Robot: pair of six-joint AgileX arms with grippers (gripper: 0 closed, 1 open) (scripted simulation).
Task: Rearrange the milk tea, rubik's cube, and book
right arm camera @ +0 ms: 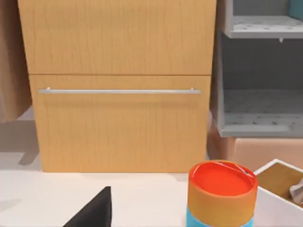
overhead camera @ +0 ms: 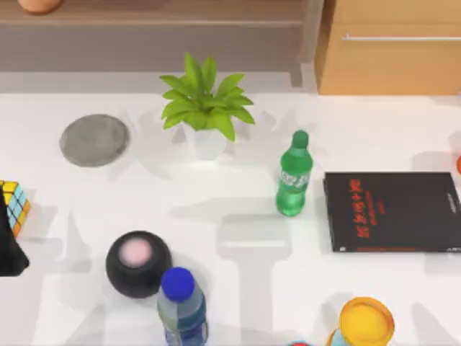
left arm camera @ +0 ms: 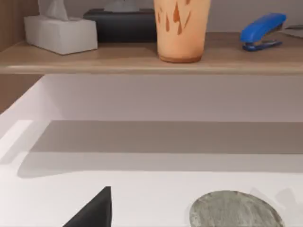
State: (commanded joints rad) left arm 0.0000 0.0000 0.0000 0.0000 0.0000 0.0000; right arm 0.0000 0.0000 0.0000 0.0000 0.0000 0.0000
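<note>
My left gripper (overhead camera: 9, 249) sits at the worktop's (overhead camera: 238, 259) left edge just beside the small multicoloured rubik's cube (overhead camera: 14, 205), jaws' state I cannot tell, while the tall orange-tan milk tea cup (left arm camera: 181, 28) stands on the wooden shelf (left arm camera: 142, 59).

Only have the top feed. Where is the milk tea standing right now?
Observer: Left wrist view has it. The milk tea stands upright on the wooden shelf, with a blue stapler on one side and a dark box on the other.
Operator: Anything from the right wrist that I lack?
Observer: A grey open shelf unit stands right beside the wooden cabinet.
</note>
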